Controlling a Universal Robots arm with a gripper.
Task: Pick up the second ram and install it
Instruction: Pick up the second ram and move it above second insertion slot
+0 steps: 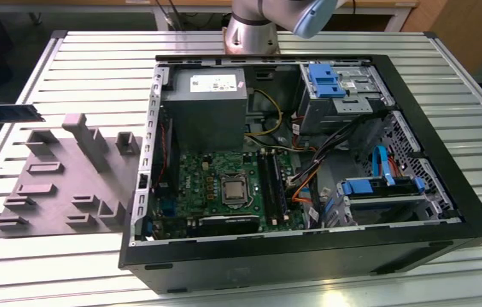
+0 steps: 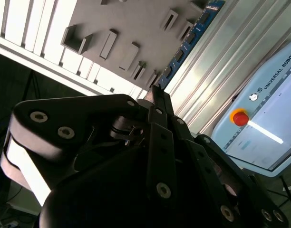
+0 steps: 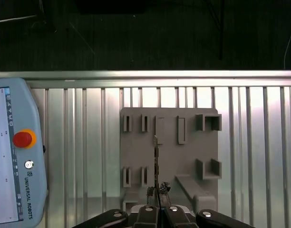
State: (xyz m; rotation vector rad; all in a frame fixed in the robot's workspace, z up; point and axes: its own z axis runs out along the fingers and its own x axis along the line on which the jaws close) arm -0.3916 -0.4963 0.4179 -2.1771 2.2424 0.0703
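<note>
The second ram (image 1: 6, 114), a slim dark stick, hangs in the air over the table's edge at the exterior view's left, just beyond the grey tray (image 1: 61, 185). In the first wrist view my gripper (image 3: 157, 190) is shut on the ram (image 3: 156, 161), which shows edge-on above the tray (image 3: 183, 164). In the second wrist view the ram (image 2: 190, 40) sticks out from my gripper (image 2: 157, 90) as a blue-green strip past the tray (image 2: 126, 23). The open computer case (image 1: 445, 211) lies at the exterior view's right, with long memory slots (image 1: 271, 185) beside the silver processor (image 1: 233, 188).
The tray carries several upright blocks and slots (image 1: 87, 137). A teach pendant (image 3: 12, 156) with a red button (image 3: 23, 139) lies on the slatted table next to the tray. Cables (image 1: 309, 173), drive bays (image 1: 326, 83) and a power supply (image 1: 202, 105) crowd the case. The arm's base (image 1: 249, 29) stands behind it.
</note>
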